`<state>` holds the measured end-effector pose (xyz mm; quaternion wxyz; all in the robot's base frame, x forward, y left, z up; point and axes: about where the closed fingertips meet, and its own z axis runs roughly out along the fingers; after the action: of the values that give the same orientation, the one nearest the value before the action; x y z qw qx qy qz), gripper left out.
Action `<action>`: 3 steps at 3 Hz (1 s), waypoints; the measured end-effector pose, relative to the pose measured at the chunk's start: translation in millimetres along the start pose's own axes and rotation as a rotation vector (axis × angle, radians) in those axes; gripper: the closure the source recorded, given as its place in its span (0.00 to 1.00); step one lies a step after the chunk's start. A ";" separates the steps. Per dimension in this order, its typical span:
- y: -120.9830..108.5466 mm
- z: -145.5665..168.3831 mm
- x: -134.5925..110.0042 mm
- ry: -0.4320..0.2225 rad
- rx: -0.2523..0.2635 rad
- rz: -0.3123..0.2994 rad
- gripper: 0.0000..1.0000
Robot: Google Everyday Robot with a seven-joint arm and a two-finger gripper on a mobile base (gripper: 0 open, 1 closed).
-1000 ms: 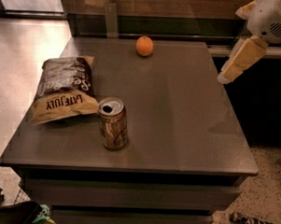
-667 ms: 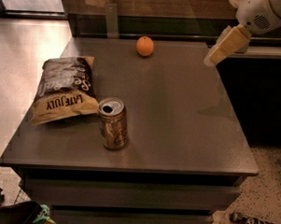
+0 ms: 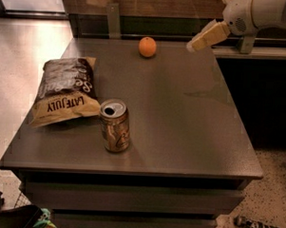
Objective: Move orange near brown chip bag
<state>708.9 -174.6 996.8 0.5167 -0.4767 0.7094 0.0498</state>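
Observation:
The orange rests near the far edge of the dark table, by itself. The brown chip bag lies flat at the left side of the table, its "LATE JULY" lettering facing the front. My gripper hangs in the air at the upper right, to the right of the orange and apart from it, pointing down-left. The white arm reaches in from the top right corner.
A gold-brown drink can stands upright just right of the chip bag, near the front. A dark counter lies to the right of the table. Some items sit on the floor at the bottom corners.
The gripper has moved left and up along the table's far right side, closer to the orange. The orange, bag and can have stayed where they were.

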 end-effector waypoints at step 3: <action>-6.0 87.5 -15.2 -0.082 -0.039 0.023 0.00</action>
<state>773.5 -119.0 970.9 0.5355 -0.4762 0.6917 0.0892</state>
